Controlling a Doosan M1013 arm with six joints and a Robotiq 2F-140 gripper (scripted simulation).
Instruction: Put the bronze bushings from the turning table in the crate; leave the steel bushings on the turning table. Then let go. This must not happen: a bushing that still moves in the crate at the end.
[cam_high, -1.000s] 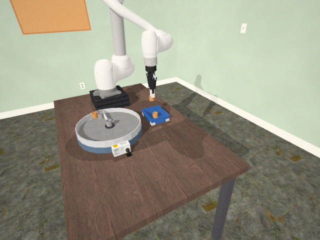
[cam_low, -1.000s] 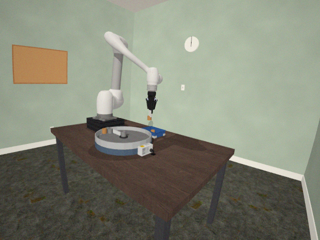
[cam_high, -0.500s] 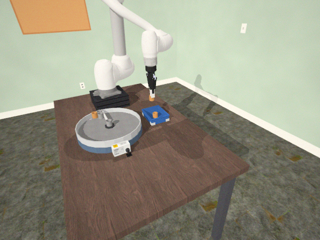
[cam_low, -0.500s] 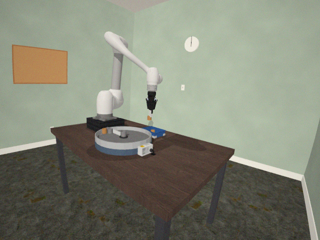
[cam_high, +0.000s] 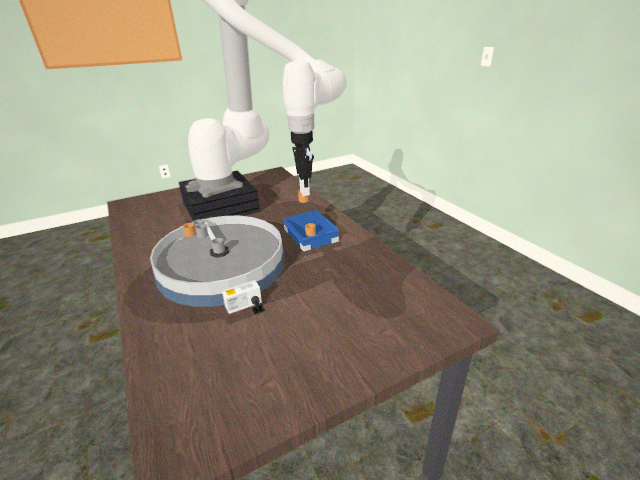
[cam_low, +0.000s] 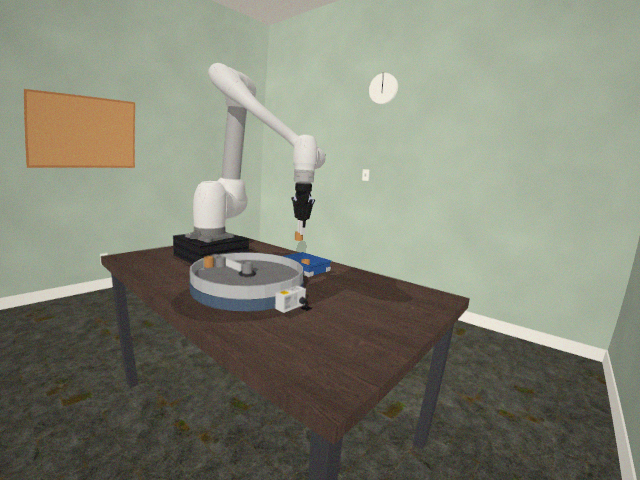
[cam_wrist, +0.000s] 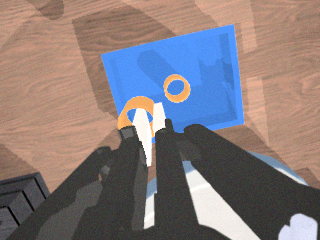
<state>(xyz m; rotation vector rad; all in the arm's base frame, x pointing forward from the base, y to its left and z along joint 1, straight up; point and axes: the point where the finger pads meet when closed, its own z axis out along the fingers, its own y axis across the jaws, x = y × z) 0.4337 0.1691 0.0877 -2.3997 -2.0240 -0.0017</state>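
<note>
My gripper is shut on the wall of a bronze bushing, held in the air above the blue crate, near one edge of it in the wrist view. Another bronze bushing stands inside the crate. On the turning table, a third bronze bushing stands at the back left, beside a grey steel bushing.
A pale bar reaches over the turning table towards its grey centre post. A raised rim surrounds the disc. A white control box is at its front. The arm stands on a black base.
</note>
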